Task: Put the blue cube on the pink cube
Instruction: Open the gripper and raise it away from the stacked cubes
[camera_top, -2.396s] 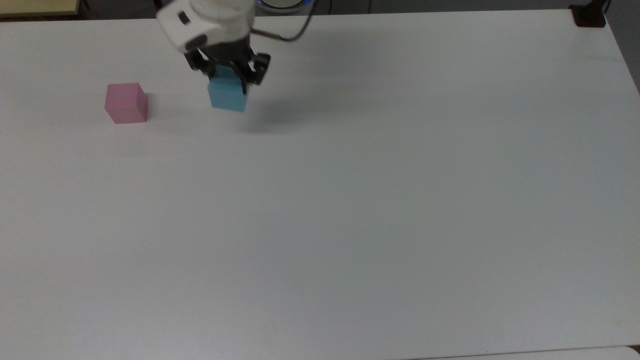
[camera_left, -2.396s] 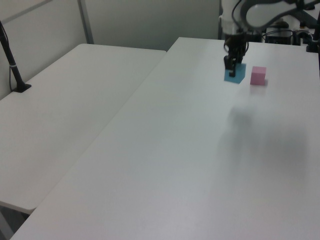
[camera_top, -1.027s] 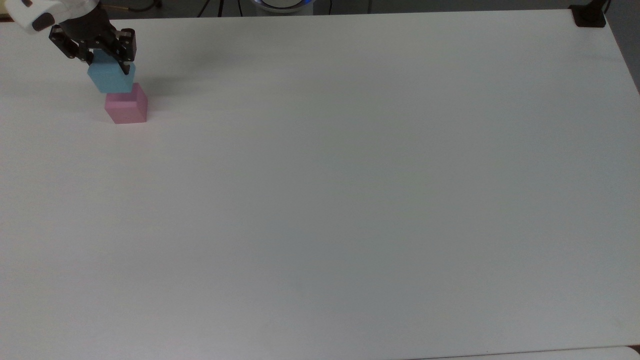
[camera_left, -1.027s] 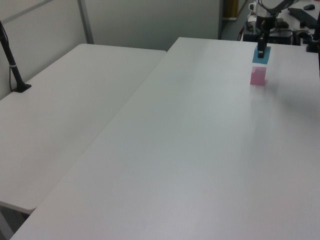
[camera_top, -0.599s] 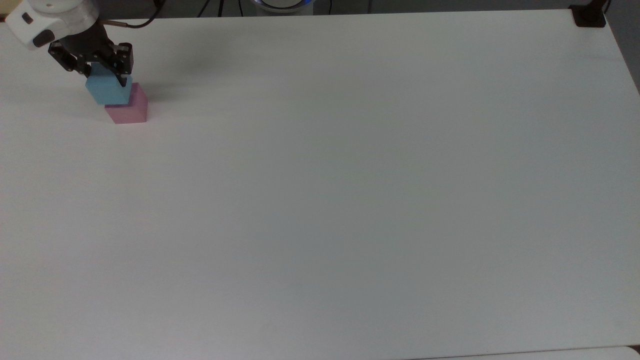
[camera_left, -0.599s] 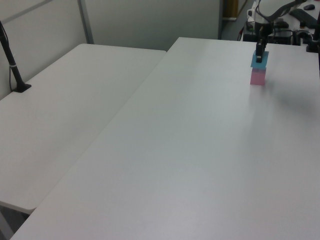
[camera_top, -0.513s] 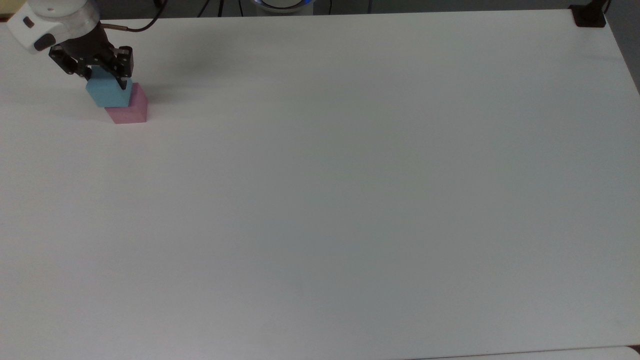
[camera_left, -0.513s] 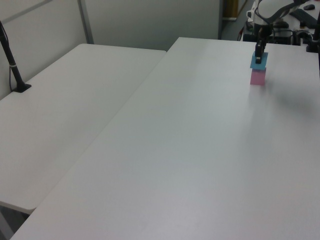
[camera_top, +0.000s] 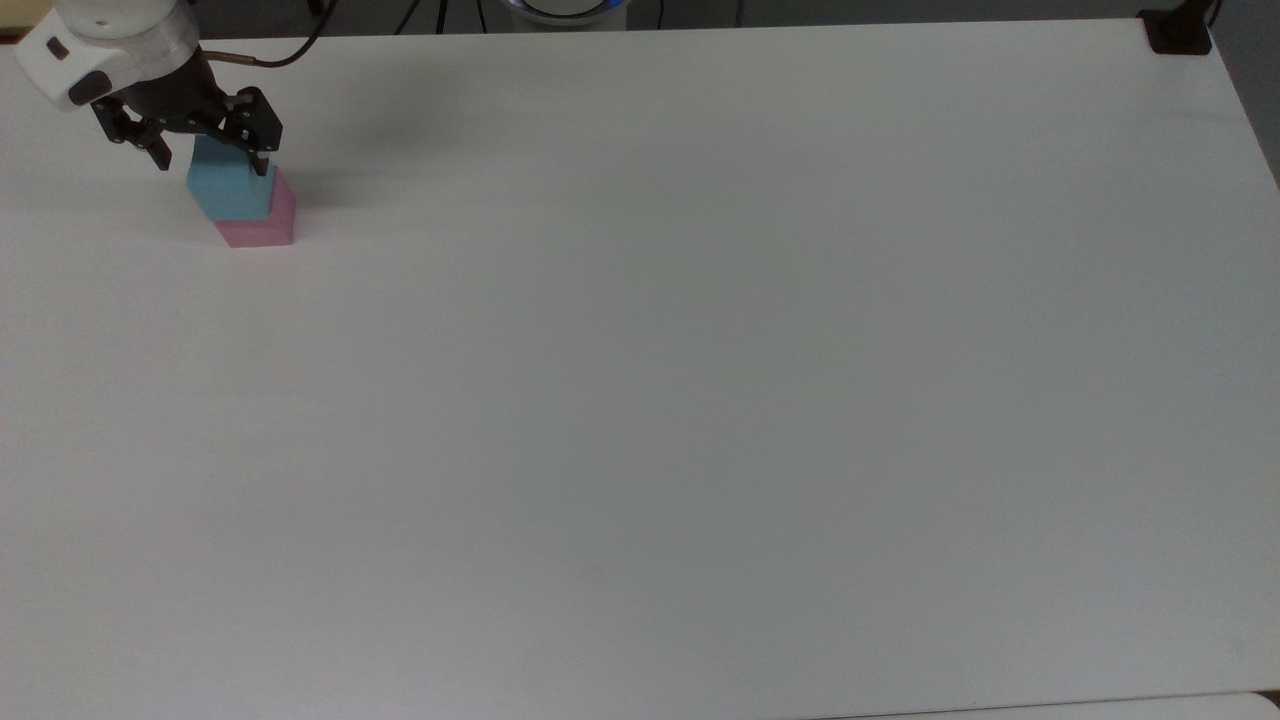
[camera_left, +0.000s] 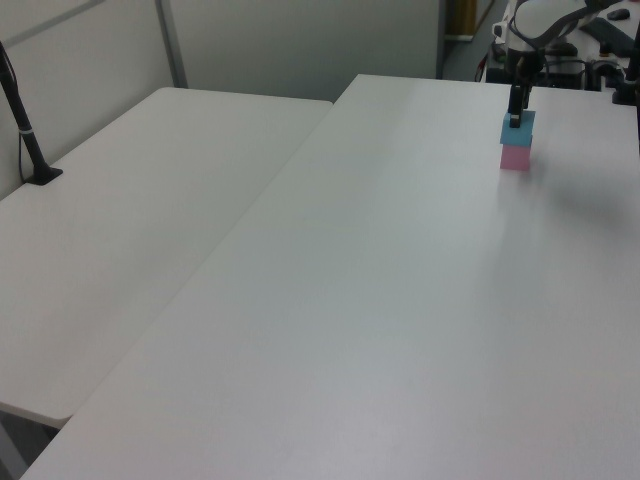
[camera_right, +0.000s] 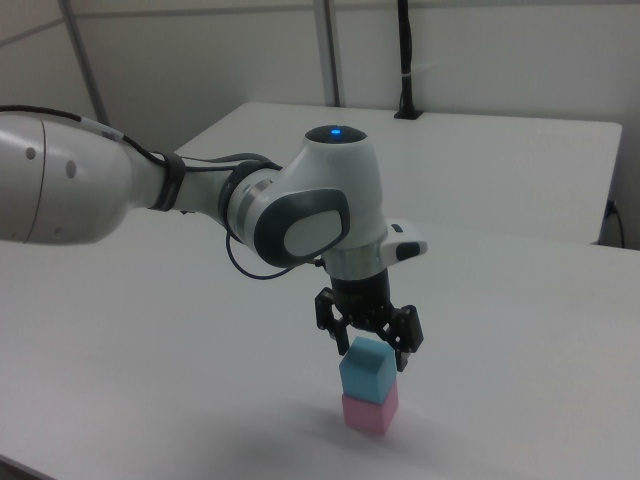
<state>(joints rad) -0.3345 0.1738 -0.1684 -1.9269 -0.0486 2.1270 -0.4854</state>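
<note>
The blue cube (camera_top: 228, 190) sits on top of the pink cube (camera_top: 262, 230) near the top view's far left corner of the white table (camera_top: 700, 400). The stack looks slightly offset, the blue cube (camera_right: 367, 368) shifted a little over the pink cube (camera_right: 370, 411). My gripper (camera_top: 210, 158) hangs just above the blue cube, open, with its black fingers (camera_top: 262, 158) spread wider than the cube and flanking its upper part. In the left view the stack stands at the far right, blue cube (camera_left: 517, 128) on pink cube (camera_left: 516, 156), with the gripper (camera_left: 516, 110) over it.
A black clamp (camera_top: 1178, 32) sits at the top view's far right table corner. The arm's base (camera_top: 565, 8) and cables lie behind the table's far edge. A second white table (camera_left: 130, 220) with a black post (camera_left: 25, 125) adjoins in the left view.
The gripper carried the blue cube to the top view's left, lowered it onto the pink cube, and its fingers have now spread apart, letting go of the cube.
</note>
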